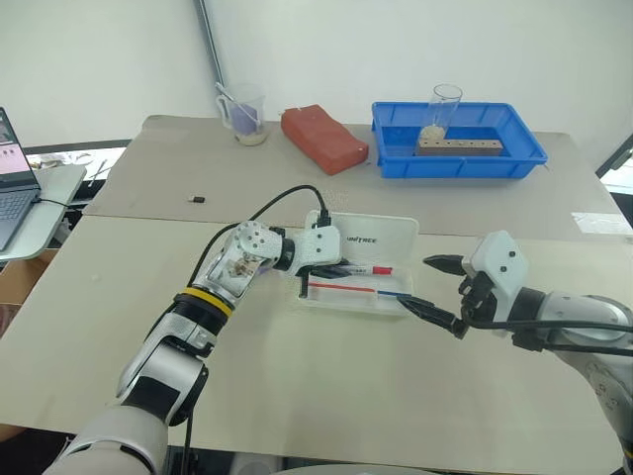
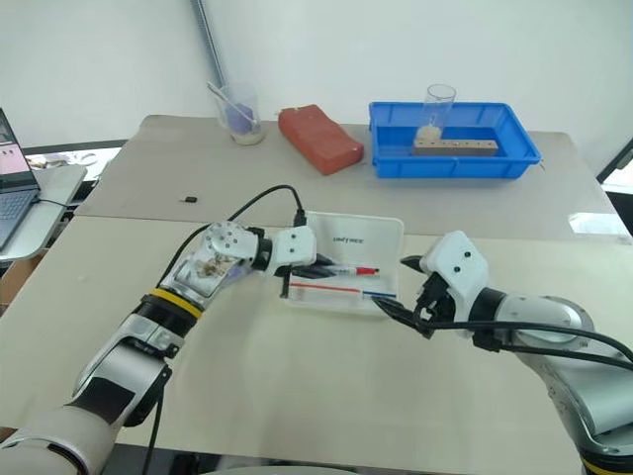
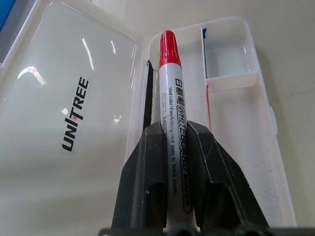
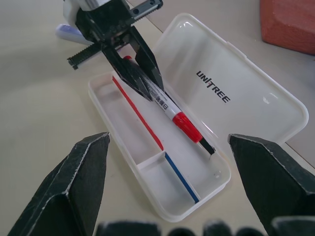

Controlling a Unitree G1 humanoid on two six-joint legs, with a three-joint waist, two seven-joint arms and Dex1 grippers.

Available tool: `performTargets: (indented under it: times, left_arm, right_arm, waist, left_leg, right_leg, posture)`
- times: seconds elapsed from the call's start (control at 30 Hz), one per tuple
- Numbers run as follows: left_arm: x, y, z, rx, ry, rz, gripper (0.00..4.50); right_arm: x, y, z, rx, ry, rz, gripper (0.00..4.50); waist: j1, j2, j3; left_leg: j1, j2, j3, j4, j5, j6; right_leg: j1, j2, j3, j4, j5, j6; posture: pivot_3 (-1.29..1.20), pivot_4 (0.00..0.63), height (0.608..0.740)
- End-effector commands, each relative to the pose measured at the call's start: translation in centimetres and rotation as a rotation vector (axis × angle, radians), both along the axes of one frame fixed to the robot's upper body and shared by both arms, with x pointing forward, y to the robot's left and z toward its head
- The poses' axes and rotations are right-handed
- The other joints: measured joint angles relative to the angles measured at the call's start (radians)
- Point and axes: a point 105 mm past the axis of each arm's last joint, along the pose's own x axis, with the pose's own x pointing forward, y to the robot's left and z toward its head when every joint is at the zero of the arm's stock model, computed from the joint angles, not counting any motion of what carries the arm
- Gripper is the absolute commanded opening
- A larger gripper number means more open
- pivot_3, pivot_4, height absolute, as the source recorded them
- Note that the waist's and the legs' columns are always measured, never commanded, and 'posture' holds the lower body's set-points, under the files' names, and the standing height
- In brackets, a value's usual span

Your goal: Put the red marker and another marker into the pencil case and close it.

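The pencil case (image 1: 381,236) lies open in the middle of the table, its lid printed "UNITREE" folded back. My left gripper (image 1: 331,272) is shut on the red marker (image 3: 170,64), holding it low over the case's base (image 4: 216,182) with the red cap pointing right. A black pen lies in the base. The lavender marker (image 4: 63,32) rests on the table behind my left gripper. Just off the case's right end, my right gripper (image 1: 420,282) stands open and holds nothing.
At the back right a blue tray (image 1: 524,158) holds a glass (image 1: 442,109) and a wooden block. A red brick-shaped object (image 1: 323,139) and a plastic cup (image 1: 247,121) stand at the back. A small black item (image 1: 198,199) lies left; a laptop (image 1: 12,193) sits beyond the table's left edge.
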Motion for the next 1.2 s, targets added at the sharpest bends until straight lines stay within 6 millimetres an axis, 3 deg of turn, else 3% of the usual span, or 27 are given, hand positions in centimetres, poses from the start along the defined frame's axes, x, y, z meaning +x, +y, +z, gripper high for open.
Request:
performTargets:
  times: [0.03,0.13,0.2,0.33,0.43,0.53,0.6,0.8,0.93,1.03,1.2]
  left_arm:
    - [0.0,-0.3,1.0,-0.016,-0.032,-0.031,2.09]
    - [0.0,-0.2,1.5,-0.03,-0.046,-0.03,3.58]
    - [0.6,0.3,2.9,-0.064,-0.082,0.01,4.45]
    - [1.4,2.4,6.2,-0.152,-0.096,0.114,4.45]
    - [2.1,7.7,6.9,-0.208,-0.058,0.326,4.45]
    - [1.6,12.6,4.6,-0.185,-0.017,0.513,4.45]
    - [0.6,14.4,3.2,-0.171,0.026,0.567,4.45]
    - [-1.6,16.1,0.2,-0.176,0.191,0.621,4.45]
    - [-1.3,17.3,-2.5,-0.166,0.225,0.693,4.45]
    - [-0.8,17.5,-2.9,-0.176,0.231,0.71,3.61]
    - [-0.6,17.9,-3.3,-0.163,0.229,0.711,1.38]
  right_arm:
    - [-0.2,-0.1,1.0,0.004,-0.045,-0.015,4.27]
    - [-0.2,0.1,1.0,0.012,-0.043,-0.013,4.27]
    - [-0.2,0.3,1.0,0.019,-0.042,-0.004,4.27]
    - [-0.1,0.6,1.1,0.025,-0.042,0.021,4.27]
    - [0.2,2.0,1.9,0.062,-0.047,0.096,4.27]
    - [0.5,4.1,3.1,0.106,-0.047,0.211,4.27]
    - [0.4,5.1,3.7,0.108,-0.038,0.283,4.27]
    - [0.2,6.3,4.0,0.086,-0.011,0.392,4.27]
    - [0.3,6.5,3.5,0.071,0.004,0.403,4.27]
    - [0.2,6.2,3.1,0.047,0.004,0.402,4.27]
    - [0.3,5.6,2.8,0.026,-0.001,0.38,4.27]
  waist:
    - [0.0,0.0,0.0]
    - [0.0,0.0,0.0]
    - [0.0,0.0,0.0]
    - [-0.002,0.002,-0.001]
    - [-0.016,0.003,-0.002]
    - [-0.032,0.007,-0.004]
    - [-0.029,0.009,-0.004]
    - [0.014,0.002,-0.002]
    - [0.021,0.002,-0.002]
    - [0.018,0.002,-0.002]
    - [0.015,0.002,-0.002]
  left_leg:
    - [0.0,0.0,0.0,0.0,0.0,0.0]
    - [0.0,0.0,0.0,0.0,0.0,0.0]
    - [0.0,0.0,0.0,0.0,0.0,0.0]
    - [0.0,0.0,0.0,0.0,0.0,0.0]
    - [0.001,0.001,0.0,-0.001,0.0,0.0]
    - [0.005,0.002,-0.001,-0.002,0.0,0.0]
    - [0.005,0.003,-0.001,-0.003,0.0,0.0]
    - [0.004,0.003,0.001,0.0,0.0,0.0]
    - [0.004,0.002,0.006,-0.001,0.0,0.0]
    - [0.003,0.002,0.006,-0.002,0.0,0.0]
    - [0.003,0.003,0.004,-0.002,0.0,0.0]
  right_leg:
    - [0.0,0.0,0.0,0.0,0.0,0.0]
    - [0.0,0.0,0.0,0.0,0.0,0.0]
    - [0.0,0.0,0.0,0.0,0.0,0.0]
    - [0.0,0.0,0.0,0.0,0.0,0.0]
    - [0.0,0.002,0.0,0.001,0.0,0.0]
    - [0.001,0.003,0.002,0.001,0.0,0.0]
    - [0.001,0.003,0.001,0.002,0.0,0.0]
    - [-0.001,-0.002,-0.003,0.001,0.0,-0.001]
    - [-0.001,-0.006,-0.002,0.0,0.0,-0.001]
    - [0.0,-0.005,-0.001,0.001,0.0,-0.001]
    - [-0.001,-0.002,-0.001,0.003,-0.001,-0.002]
  posture:
    - [0.0,0.15,0.74]
    - [0.0,0.15,0.74]
    - [0.0,0.15,0.74]
    - [0.0,0.15,0.74]
    - [0.0,0.15,0.74]
    - [0.0,0.15,0.74]
    - [0.0,0.15,0.74]
    - [0.0,0.15,0.74]
    - [0.0,0.15,0.74]
    - [0.0,0.15,0.74]
    - [0.0,0.15,0.74]
